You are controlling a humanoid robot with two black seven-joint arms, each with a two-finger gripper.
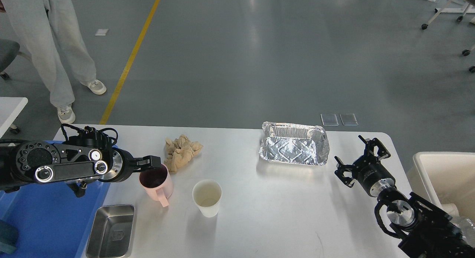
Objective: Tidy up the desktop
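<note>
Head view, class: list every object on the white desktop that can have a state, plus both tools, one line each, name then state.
Pink plastic mug: upright, inside dark, handle toward the camera.
White paper cup: upright, looks empty.
Silver foil tray: upright, empty.
Small steel tray: upright, empty.
Tan paper wad: crumpled.
Left tool: over the mug's rim, opening unclear.
Right tool: open, holding nothing.

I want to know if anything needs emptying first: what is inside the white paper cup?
The paper cup stands upright on the desktop, and its inside looks bare and off-white. Nothing shows in it, though a thin film of liquid could not be ruled out.
</note>
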